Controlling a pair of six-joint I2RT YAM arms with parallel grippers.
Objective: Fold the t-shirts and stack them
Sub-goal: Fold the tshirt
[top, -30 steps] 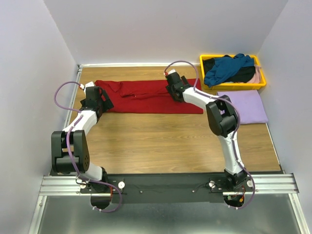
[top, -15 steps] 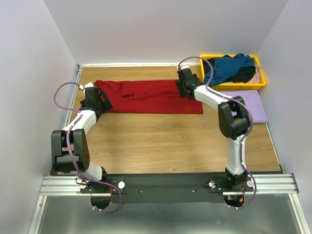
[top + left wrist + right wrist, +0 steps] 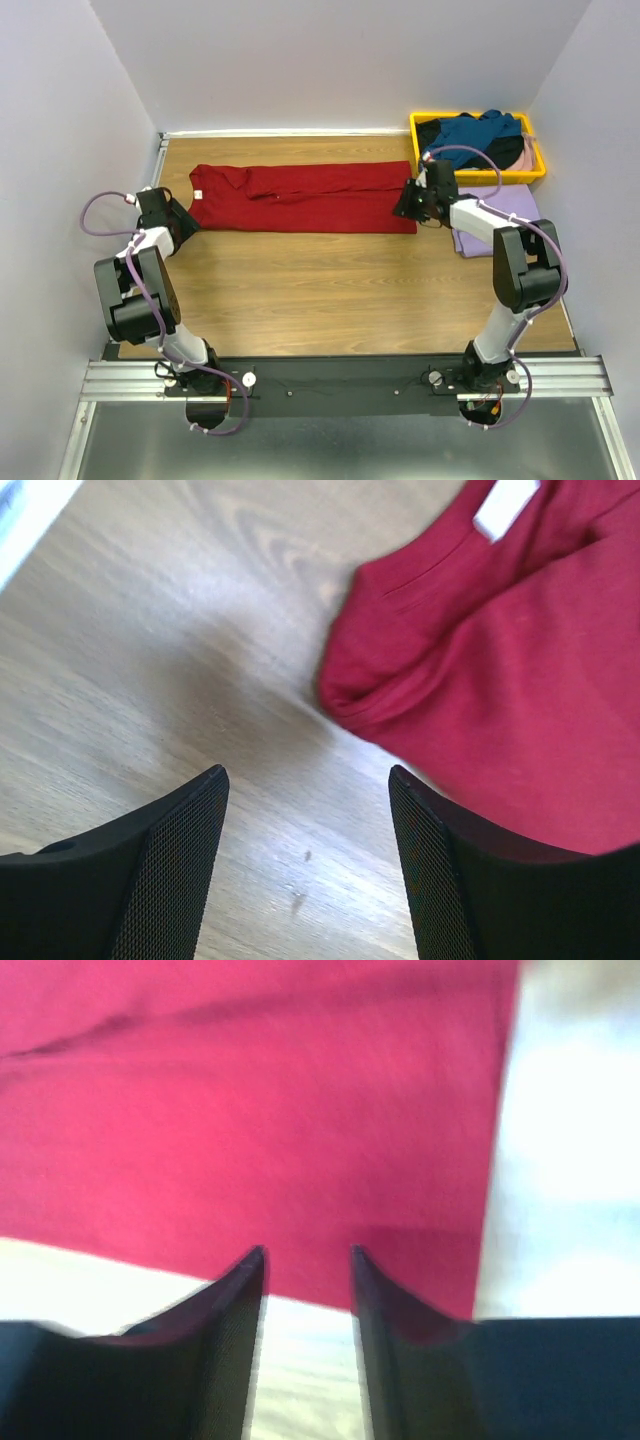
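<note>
Wooden tabletop carries the dark red t-shirt folded lengthwise. Left gripper sits just off its collar end, fingers wide apart over bare wood. Right gripper hovers at its opposite corner, fingers narrowly apart, seemingly pinching nothing, though blur hampers this. Lavender t-shirt lies beyond that corner

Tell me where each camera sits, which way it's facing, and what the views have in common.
Top external: above and behind the bases, looking down on the table; both arms show, left tool and right tool at opposite ends of the dark red t-shirt.
Left wrist: low over the wood, facing the shirt's collar end; its open fingers show.
Right wrist: close, blurred, facing the shirt's other end; its fingers show.
Shared: all three see that shirt.
</note>
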